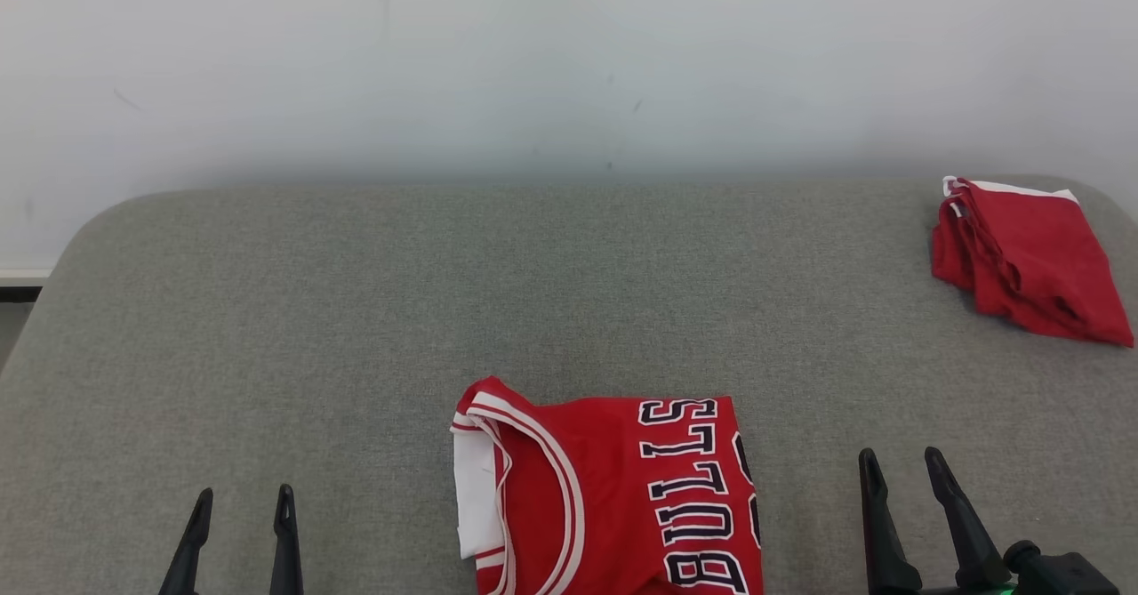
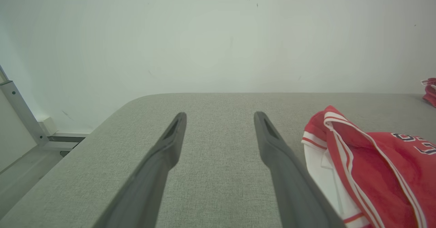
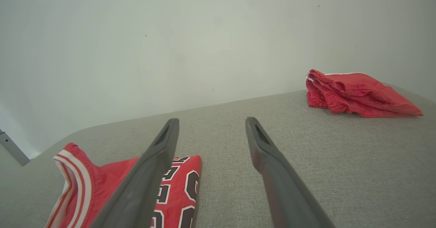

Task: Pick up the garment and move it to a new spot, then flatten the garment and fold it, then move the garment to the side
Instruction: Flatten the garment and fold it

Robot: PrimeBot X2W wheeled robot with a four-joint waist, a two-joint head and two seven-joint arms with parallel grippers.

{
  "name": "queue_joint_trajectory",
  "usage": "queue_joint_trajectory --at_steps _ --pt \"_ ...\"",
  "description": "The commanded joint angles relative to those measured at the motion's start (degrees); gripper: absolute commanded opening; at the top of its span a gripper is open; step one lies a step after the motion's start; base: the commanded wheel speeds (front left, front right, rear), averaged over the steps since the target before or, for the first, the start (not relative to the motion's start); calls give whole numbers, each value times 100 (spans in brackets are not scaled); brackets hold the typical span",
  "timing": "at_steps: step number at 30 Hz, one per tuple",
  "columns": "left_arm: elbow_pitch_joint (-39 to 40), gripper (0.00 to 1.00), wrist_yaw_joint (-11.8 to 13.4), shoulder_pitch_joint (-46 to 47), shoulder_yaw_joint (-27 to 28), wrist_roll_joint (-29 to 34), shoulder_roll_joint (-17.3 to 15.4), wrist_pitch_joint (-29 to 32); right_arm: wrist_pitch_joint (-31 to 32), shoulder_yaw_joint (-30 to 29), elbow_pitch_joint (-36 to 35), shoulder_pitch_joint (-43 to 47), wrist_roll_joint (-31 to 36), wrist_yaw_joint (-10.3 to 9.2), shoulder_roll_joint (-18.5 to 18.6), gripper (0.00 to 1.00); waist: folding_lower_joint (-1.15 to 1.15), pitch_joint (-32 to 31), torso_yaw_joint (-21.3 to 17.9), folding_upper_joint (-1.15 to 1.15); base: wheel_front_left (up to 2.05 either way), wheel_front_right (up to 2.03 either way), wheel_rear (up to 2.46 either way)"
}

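The garment [image 1: 613, 497], a red basketball jersey with white trim and dark "BULLS" lettering, lies folded on the grey padded table [image 1: 356, 310] at the near middle, running off the head view's bottom edge. In the left wrist view the garment [image 2: 374, 166] lies to the right of my fingers; in the right wrist view the garment [image 3: 136, 183] lies at the lower left, partly behind one finger. My left gripper [image 1: 242, 508] stands open to the jersey's left, holding nothing. My right gripper [image 1: 900, 466] stands open to its right, also holding nothing.
A second red cloth [image 1: 1022, 261], folded shorts with a white edge, lies at the table's far right corner, also seen as red shorts [image 3: 354, 93] from the right wrist. A pale wall [image 1: 569, 61] rises behind the table. The table's rounded left edge [image 2: 112, 115] drops to a floor and a metal frame [image 2: 20, 108].
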State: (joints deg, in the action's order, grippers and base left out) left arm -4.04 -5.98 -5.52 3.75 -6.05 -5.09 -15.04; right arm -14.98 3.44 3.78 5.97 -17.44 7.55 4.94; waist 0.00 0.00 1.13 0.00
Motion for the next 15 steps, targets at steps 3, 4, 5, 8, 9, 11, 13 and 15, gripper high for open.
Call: queue_joint_trajectory --at_steps 3,4,5,8,9,11,13,15 --pt "5 100 -5 -51 -19 73 -56 -17 -23 -8 38 -25 112 -13 -28 100 0 9 29 0 0 0 0" --pt "0 100 -10 -47 -24 87 -56 -17 -23 3 55 -30 151 -13 -30 100 0 11 37 0 0 0 0" --pt "-3 100 -12 -45 -23 96 -58 -17 -23 7 68 -33 177 -13 -31 100 0 12 41 0 0 0 0" --pt "-20 100 -15 -56 -1 107 -63 -17 -24 -4 101 -50 212 -13 -48 100 0 12 44 0 0 0 0" --pt "-29 100 -16 -58 8 109 -62 -17 -24 -3 109 -58 219 -13 -54 100 0 11 45 0 0 0 0" --pt "-47 100 -17 -63 14 114 -57 -17 -24 -4 125 -65 220 -13 -59 100 0 6 45 0 0 0 0" --pt "-58 100 -20 -64 19 108 -51 -17 -24 5 138 -69 236 -13 -61 100 0 4 44 0 0 0 0" --pt "-60 100 -23 -64 18 111 -46 -17 -24 13 143 -72 226 -13 -63 100 0 3 44 0 0 0 0"
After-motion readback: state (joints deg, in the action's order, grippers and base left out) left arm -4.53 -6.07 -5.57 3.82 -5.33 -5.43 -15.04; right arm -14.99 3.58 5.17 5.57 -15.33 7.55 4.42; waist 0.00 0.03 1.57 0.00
